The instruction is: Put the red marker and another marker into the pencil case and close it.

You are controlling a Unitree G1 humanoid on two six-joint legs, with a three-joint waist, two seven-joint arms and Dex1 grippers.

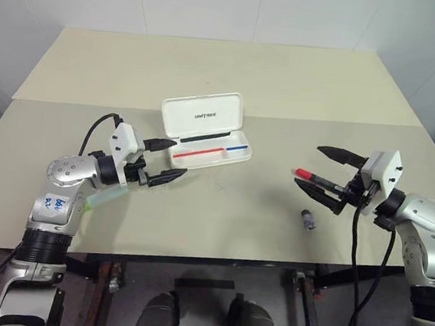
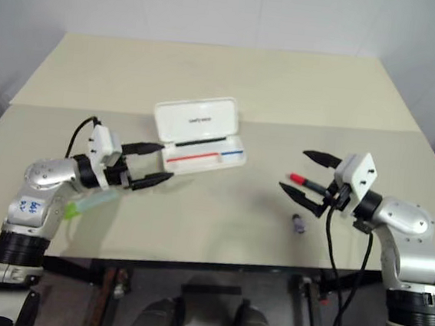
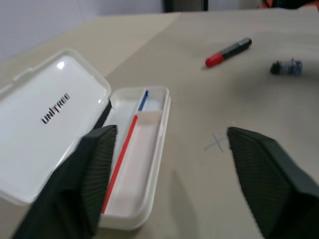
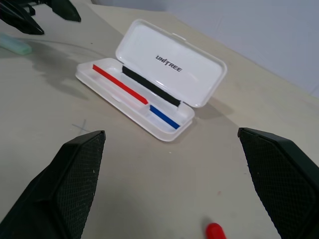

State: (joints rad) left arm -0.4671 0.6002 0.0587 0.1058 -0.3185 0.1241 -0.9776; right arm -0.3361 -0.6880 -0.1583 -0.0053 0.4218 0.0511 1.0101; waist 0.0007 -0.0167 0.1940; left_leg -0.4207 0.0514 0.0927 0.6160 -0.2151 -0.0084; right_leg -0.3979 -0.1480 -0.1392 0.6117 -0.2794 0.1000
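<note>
Grippers [image 1: 164, 160] [image 1: 316, 168] level, facing inward, open

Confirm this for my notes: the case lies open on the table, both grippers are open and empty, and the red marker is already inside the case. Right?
Not quite. The red marker is not in the case; it lies on the table beneath the right gripper, as the left eye view shows. The rest holds: the case is open, and the right gripper and left gripper are open and empty.
</note>
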